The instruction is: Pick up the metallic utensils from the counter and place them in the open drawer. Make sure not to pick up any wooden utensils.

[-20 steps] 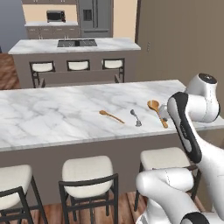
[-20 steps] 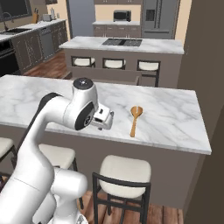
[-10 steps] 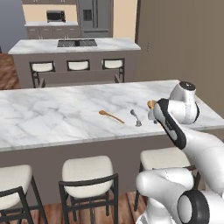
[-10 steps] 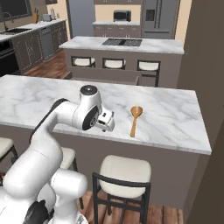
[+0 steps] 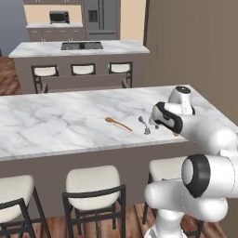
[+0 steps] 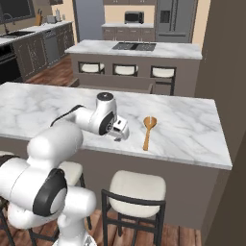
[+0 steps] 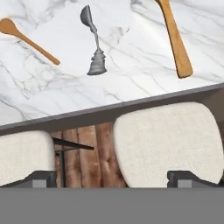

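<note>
A short silver-grey spoon (image 7: pixel 94 43) lies on the white marble counter (image 7: pixel 131 74) close to its front edge, bowl pointing away. The silver-grey spoon (image 5: pixel 143 125) is just left of my gripper (image 5: pixel 154 123). My gripper (image 7: pixel 111 179) hangs over the counter's front edge, fingertips (image 7: pixel 43 177) wide apart, open and empty. A thin wooden spoon (image 7: pixel 28 40) lies left of the metal one, and the handle of a bigger wooden spoon (image 7: pixel 175 39) lies to its right. That broad wooden spoon (image 6: pixel 149 132) rests right of the gripper (image 6: pixel 118 135). The open drawer sticks out behind the counter's far edge.
Cushioned stools (image 7: pixel 166 140) stand under the counter's front edge, with several stools (image 5: pixel 93 181) in a row. Behind the counter stands an island (image 5: pixel 79 49) with more stools. A tall brown cabinet wall (image 5: pixel 195 42) rises at the right.
The arm has folded down from upright at the right. The hand has come low over the counter's front edge beside the silver spoon. The jaws stayed open.
</note>
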Tool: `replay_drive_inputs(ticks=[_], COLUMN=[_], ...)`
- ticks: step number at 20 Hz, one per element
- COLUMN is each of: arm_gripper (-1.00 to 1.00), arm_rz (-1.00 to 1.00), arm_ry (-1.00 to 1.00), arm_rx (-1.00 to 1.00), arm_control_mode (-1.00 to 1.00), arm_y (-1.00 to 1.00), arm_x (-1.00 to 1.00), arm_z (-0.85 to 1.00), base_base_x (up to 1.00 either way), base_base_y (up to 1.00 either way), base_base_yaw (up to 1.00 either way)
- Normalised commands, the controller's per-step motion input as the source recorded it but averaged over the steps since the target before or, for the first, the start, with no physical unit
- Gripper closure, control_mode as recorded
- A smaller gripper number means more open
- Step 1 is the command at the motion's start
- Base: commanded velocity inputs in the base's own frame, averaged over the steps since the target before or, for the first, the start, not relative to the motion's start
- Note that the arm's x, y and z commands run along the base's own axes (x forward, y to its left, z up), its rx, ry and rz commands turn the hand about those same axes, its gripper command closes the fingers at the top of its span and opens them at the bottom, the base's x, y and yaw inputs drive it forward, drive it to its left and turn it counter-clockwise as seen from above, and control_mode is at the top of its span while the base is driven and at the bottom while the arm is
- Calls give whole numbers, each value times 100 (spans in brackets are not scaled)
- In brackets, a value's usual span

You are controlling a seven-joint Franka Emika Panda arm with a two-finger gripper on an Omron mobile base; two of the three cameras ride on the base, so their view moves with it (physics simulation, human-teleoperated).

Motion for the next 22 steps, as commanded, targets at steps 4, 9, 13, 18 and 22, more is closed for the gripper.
replay_drive_inputs(ticks=[4, 9, 13, 18, 22], arm_gripper=[-100, -100, -100, -100, -100], arm_rz=[0, 0, 0, 0, 3], arm_ry=[7, 3, 0, 0, 0], arm_rx=[0, 0, 0, 0, 0], arm_control_mode=[-100, -100, -100, -100, -100], arm_y=[0, 0, 0, 0, 0], arm_x=[77, 54, 49, 55, 56], arm_z=[-36, -41, -51, -44, -37], base_base_x=[0, 0, 0, 0, 0], base_base_y=[0, 0, 0, 0, 0], base_base_yaw=[0, 0, 0, 0, 0])
